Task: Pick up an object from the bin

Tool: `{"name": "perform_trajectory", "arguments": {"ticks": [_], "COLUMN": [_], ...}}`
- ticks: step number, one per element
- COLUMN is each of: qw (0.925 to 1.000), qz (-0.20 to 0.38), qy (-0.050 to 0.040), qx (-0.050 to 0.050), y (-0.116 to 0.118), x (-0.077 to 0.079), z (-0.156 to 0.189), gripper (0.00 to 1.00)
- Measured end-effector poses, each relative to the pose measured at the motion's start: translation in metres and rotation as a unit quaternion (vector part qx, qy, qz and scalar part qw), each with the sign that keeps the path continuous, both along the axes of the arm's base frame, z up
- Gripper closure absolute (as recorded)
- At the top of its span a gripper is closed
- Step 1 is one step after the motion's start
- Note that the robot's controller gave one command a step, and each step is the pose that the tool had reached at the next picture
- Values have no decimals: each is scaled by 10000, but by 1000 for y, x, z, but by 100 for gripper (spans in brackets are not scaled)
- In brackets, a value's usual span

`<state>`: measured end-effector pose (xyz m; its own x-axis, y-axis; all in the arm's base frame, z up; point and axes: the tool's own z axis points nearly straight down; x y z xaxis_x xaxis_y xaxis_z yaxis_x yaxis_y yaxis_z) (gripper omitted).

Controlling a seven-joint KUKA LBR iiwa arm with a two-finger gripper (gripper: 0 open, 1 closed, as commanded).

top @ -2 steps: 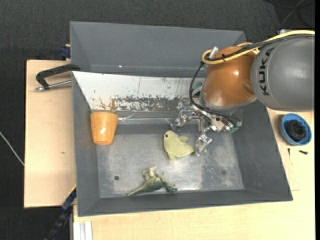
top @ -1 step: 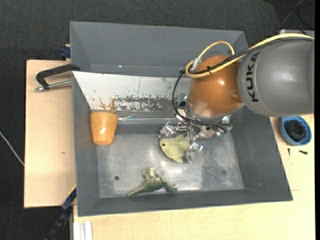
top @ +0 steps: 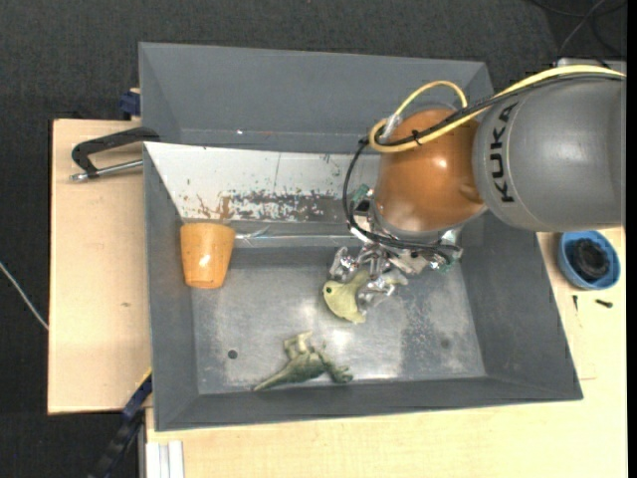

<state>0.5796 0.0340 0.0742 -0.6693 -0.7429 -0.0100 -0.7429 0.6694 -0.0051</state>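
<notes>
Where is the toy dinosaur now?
The green toy dinosaur lies bottom centre in the camera view, by the bin's lower wall, below the gripper.

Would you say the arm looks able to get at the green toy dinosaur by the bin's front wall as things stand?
Probably yes: the dinosaur lies alone on bare floor, nothing over it, and the arm hangs nearby, though the front wall is close.

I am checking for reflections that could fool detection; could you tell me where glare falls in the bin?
Camera view: strong glare on the bin's back wall, brightest at its left; a softer sheen on the floor between the green dinosaur toy and the pale yellowish thing under the gripper.
</notes>
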Motion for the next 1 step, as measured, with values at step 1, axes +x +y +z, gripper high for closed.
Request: {"name": "perform_trajectory", "arguments": {"ticks": [1], "qw": [9999], "qz": [103], "qy": [-24], "qx": [-11], "y": [-10], "x": [-4], "z": [136], "gripper": [100]}}
